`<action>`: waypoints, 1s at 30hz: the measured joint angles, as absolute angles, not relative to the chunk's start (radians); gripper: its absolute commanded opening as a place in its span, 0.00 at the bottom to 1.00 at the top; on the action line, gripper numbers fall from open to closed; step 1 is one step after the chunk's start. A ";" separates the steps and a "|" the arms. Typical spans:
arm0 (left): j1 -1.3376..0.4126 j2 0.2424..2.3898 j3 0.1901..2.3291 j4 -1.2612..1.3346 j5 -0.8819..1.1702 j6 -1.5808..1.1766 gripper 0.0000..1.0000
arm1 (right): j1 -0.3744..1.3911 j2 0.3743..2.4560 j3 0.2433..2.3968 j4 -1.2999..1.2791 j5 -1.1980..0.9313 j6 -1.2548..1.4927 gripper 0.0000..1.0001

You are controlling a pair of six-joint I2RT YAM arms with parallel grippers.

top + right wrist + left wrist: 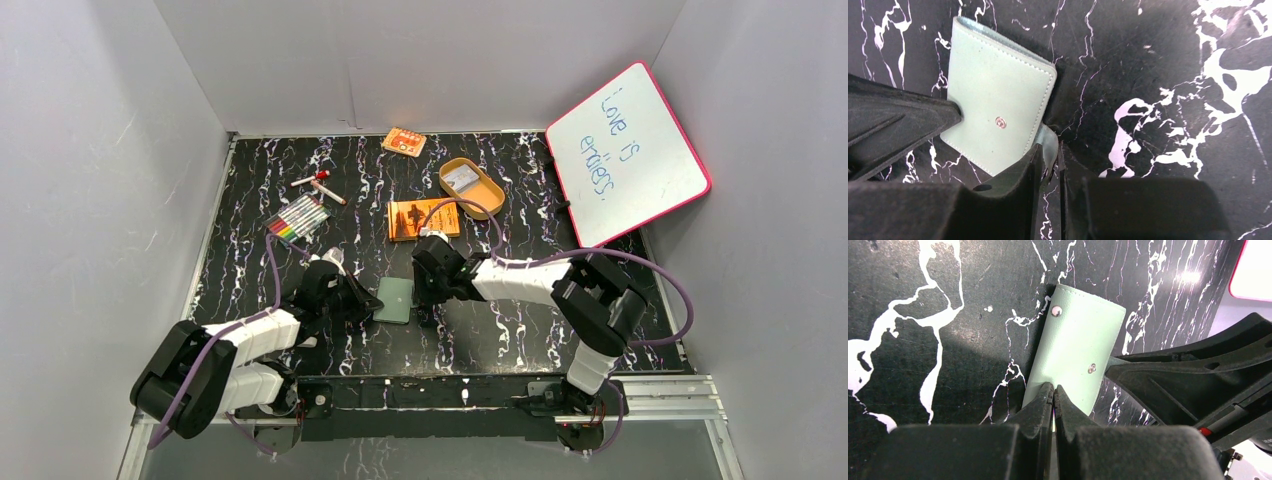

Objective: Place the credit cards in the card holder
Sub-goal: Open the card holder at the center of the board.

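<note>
The card holder is a pale grey-green wallet lying folded shut on the black marbled table, between my two grippers. In the left wrist view my left gripper is shut on the near edge of the card holder, whose two snaps show. In the right wrist view my right gripper is closing on the edge of the card holder. In the top view the left gripper and right gripper flank it. No credit card shows clearly.
An orange book lies behind the wallet. A tan oval tin holds a flat grey thing. A small orange card-like piece lies at the back. Coloured markers and a red-capped pen lie left. A whiteboard leans right.
</note>
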State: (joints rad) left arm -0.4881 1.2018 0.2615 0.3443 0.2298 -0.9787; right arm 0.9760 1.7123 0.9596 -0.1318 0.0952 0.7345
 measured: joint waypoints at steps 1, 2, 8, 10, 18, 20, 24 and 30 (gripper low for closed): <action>-0.488 1.202 0.261 0.344 0.230 -0.979 0.00 | 0.976 1.712 0.954 -0.123 0.085 0.737 0.20; -0.488 1.202 0.261 0.345 0.230 -0.979 0.00 | 0.976 1.712 0.951 -0.119 0.077 0.738 0.15; -0.488 1.199 0.261 0.341 0.229 -0.979 0.08 | 0.970 1.710 0.934 -0.101 0.048 0.754 0.00; -0.488 1.185 0.262 0.326 0.228 -0.976 0.38 | 0.970 1.695 0.933 -0.111 0.051 0.751 0.00; -0.492 1.018 0.274 0.245 0.237 -0.959 0.86 | 0.973 1.463 0.954 -0.261 0.053 0.677 0.00; -0.492 1.002 0.271 0.259 0.257 -0.959 0.87 | 0.973 1.408 0.955 -0.293 0.052 0.663 0.00; -0.493 1.010 0.239 0.337 0.313 -0.966 0.88 | 0.973 1.346 0.924 -0.313 0.036 0.658 0.00; -0.516 1.061 0.234 0.390 0.361 -0.956 0.84 | 0.974 1.327 0.844 -0.313 0.030 0.666 0.00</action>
State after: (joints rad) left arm -0.5159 1.0615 0.2337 0.3901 0.3607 -0.9558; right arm 0.9737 1.3266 0.8440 -0.3134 0.0299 0.6662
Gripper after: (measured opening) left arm 0.865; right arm 0.054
